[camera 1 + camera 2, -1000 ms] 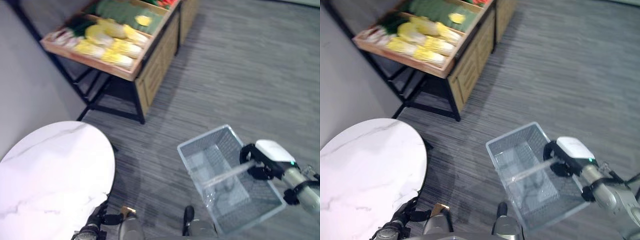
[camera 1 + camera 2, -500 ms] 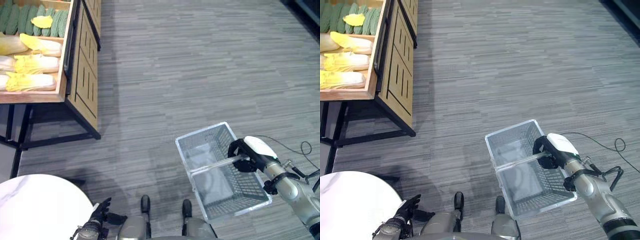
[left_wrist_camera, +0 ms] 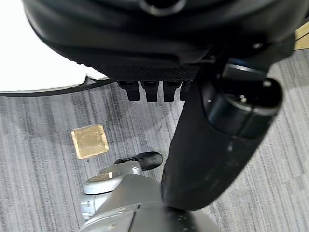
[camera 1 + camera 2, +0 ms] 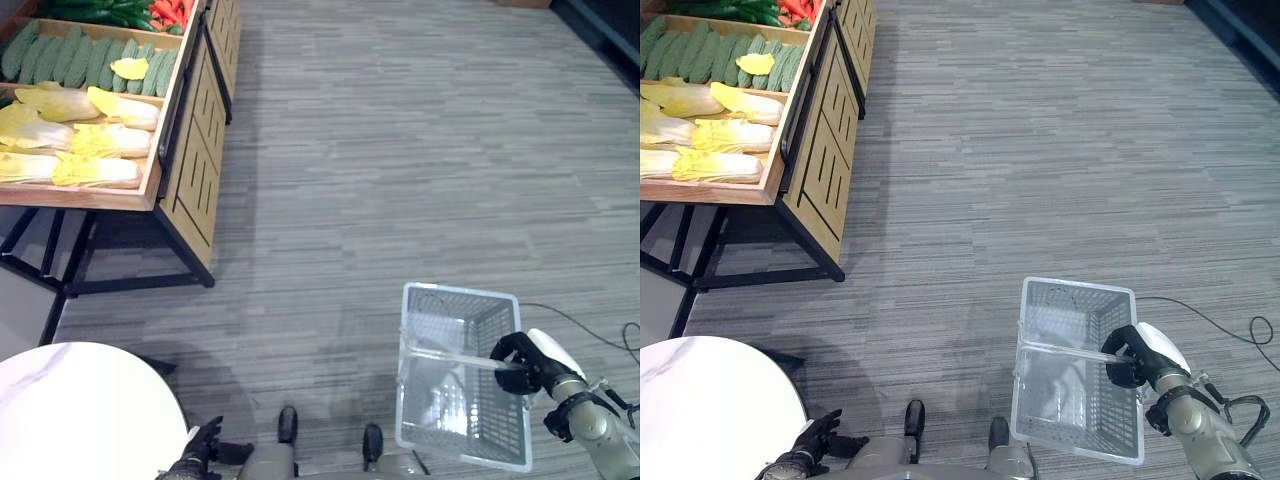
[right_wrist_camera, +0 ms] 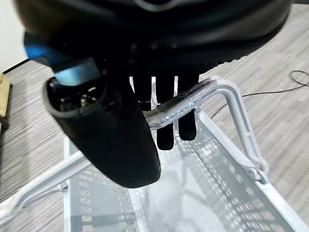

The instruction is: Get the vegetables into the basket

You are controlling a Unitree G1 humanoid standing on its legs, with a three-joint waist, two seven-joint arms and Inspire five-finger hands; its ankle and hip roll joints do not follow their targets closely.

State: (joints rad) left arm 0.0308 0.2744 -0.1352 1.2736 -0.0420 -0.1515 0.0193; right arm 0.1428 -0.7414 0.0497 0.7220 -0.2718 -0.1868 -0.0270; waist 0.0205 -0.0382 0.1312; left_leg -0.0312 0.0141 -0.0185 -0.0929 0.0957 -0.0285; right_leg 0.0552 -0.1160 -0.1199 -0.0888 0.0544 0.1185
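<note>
A white plastic basket [image 4: 455,292] hangs just above the grey floor at the lower right, with nothing in it. My right hand [image 4: 520,362] is shut on its clear handle [image 5: 178,104], fingers curled over the bar in the right wrist view. The vegetables lie in a wooden stand [image 4: 185,140] at the far upper left: pale yellow cabbages [image 4: 70,140], green cucumbers [image 4: 70,60] and red peppers [image 4: 170,10]. My left hand [image 4: 200,452] hangs low at the bottom left beside the table, fingers relaxed and holding nothing.
A round white marble table [image 4: 80,410] stands at the lower left, close to my left hand. The stand rests on a black metal frame [image 4: 70,285]. Wide grey carpet floor [image 4: 400,150] separates the basket from the stand.
The camera has swung, so the whole picture has shifted. My right hand has sunk lower and to the right, and the basket has turned with it, still held by its handle.
</note>
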